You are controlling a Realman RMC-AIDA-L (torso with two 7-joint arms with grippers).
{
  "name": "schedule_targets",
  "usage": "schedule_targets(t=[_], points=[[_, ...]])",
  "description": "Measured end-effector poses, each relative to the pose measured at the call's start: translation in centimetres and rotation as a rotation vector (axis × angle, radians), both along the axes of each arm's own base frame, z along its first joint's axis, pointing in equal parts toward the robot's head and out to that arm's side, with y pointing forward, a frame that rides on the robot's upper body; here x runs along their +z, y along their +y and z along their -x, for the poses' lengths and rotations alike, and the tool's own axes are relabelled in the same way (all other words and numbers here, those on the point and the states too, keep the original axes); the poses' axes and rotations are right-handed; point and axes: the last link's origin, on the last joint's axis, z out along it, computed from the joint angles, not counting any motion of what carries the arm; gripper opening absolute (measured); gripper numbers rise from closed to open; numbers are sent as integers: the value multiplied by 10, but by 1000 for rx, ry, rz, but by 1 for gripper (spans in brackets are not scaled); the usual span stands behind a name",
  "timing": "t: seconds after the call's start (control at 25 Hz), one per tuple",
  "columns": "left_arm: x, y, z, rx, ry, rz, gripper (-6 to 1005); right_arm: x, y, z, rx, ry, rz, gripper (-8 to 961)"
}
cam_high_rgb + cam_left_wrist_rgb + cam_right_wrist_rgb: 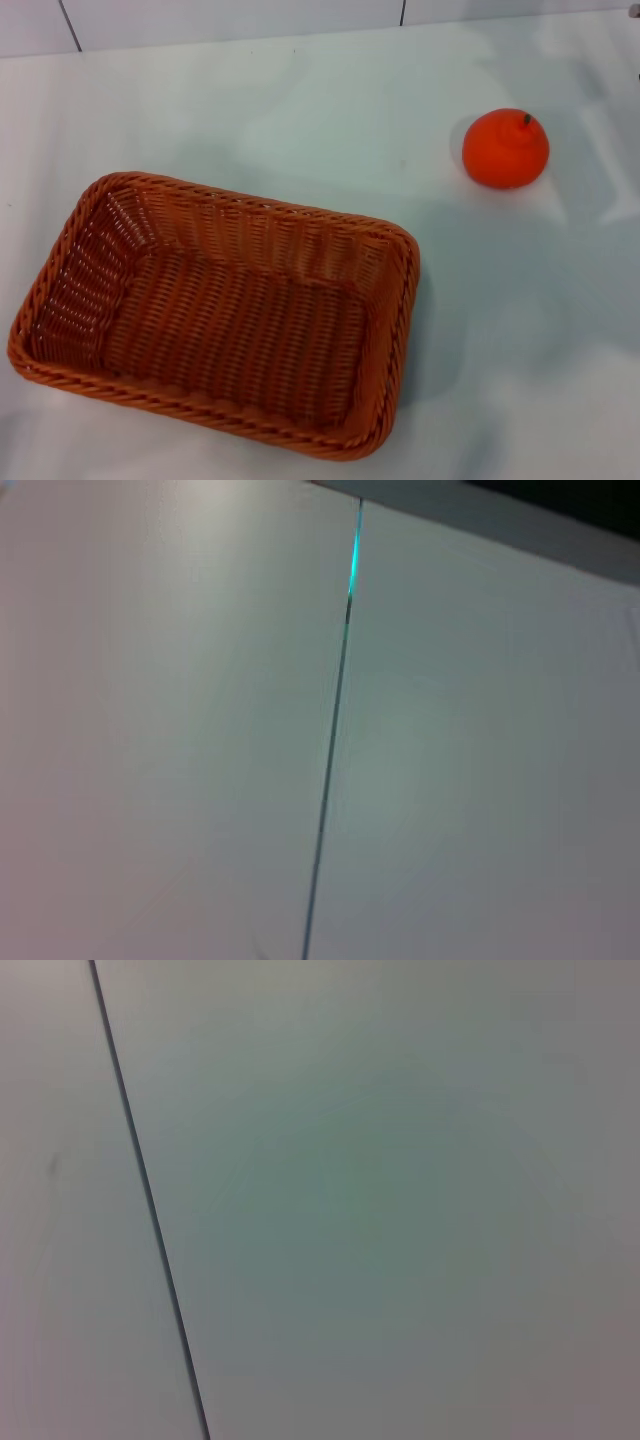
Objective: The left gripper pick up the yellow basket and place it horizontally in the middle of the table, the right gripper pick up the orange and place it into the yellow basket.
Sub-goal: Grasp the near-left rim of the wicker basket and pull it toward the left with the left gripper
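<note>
The basket (215, 310), orange-brown woven wicker with a braided rim, lies empty on the white table (300, 110) at the front left, its long side slightly slanted. The orange (505, 148), round with a short dark stem, sits on the table at the back right, apart from the basket. Neither gripper shows in any view. Both wrist views show bare white surface with a thin dark seam, one in the left wrist view (335, 730) and one in the right wrist view (150, 1210).
The table's far edge meets a white panelled wall (230, 20) at the back. Bare tabletop lies between the basket and the orange and along the right side.
</note>
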Motion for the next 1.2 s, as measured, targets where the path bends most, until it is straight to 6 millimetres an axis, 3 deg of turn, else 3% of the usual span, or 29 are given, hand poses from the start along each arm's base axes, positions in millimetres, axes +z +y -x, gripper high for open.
schedule_targets(t=[0.16,0.36,0.4,0.52,0.76,1.0,1.2], points=[[15,4,5,-67,-53,107,914,0,0,0,-1,2,1,688],[57,19,12,-132,-64,422,899,-1,0,-1,-5,8,0,688],[57,19,12,-132,-64,422,894,-1,0,-1,-7,9,0,688],[91,32,10,-28,-18,729,885,-1,0,-2,-15,10,3,688],[118,35,3,192,115,975,885,-1,2,-3,-29,10,8,689],[123,34,-9,399,224,1146,886,0,7,-2,-43,12,10,689],[107,42,-22,446,279,1253,886,1,13,0,-56,12,15,689]])
